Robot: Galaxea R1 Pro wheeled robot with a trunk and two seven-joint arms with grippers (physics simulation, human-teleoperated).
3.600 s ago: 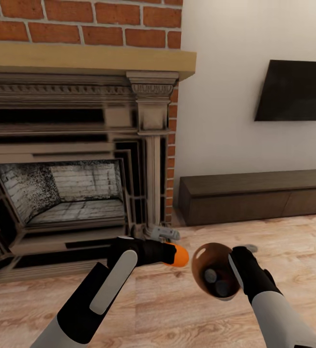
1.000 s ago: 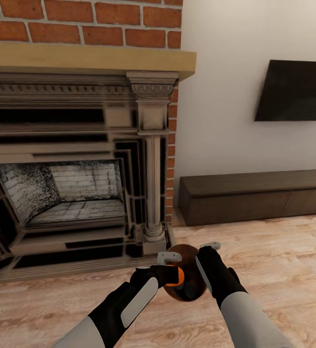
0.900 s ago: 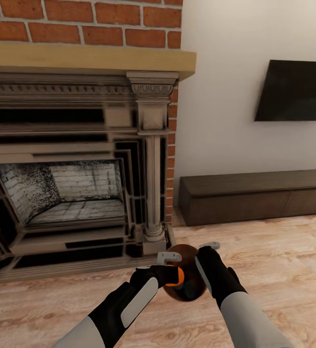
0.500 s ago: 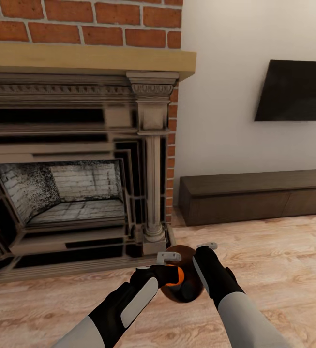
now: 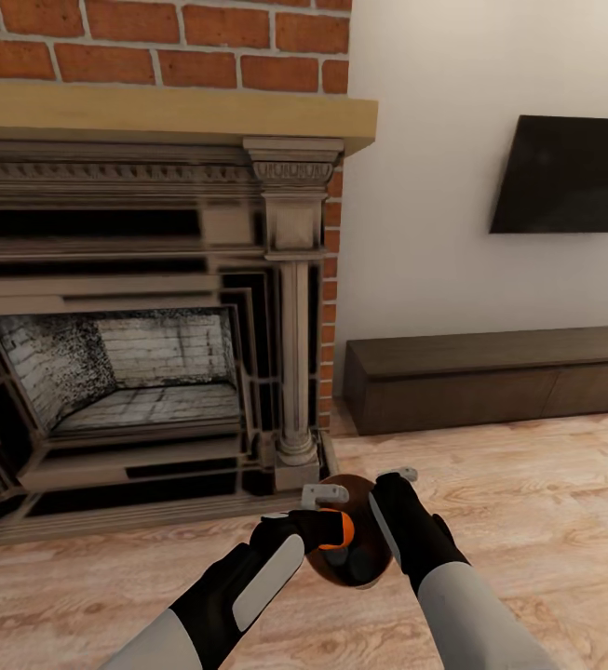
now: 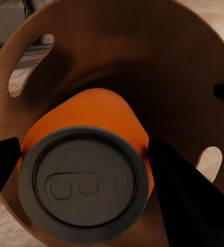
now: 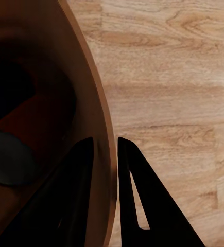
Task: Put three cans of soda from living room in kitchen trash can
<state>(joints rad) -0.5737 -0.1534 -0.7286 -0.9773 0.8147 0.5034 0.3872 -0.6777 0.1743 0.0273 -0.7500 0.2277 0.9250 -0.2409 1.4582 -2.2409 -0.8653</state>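
The left gripper [image 6: 81, 170] holds a soda can [image 6: 86, 175] (orange) over the trash can [image 6: 142, 46]; the right gripper [image 7: 105, 149] pinches its rim at 3 o'clock.

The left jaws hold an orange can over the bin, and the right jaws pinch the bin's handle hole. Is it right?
Not quite. In the right wrist view the right gripper pinches the bin's rim wall, not a handle hole. The left gripper does hold the can over the bin.

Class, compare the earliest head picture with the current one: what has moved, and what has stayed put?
The left gripper brought its orange soda can a little nearer; the right gripper brought the brown round bin inward under it. Both grips hold. The brick fireplace and black TV are unchanged.
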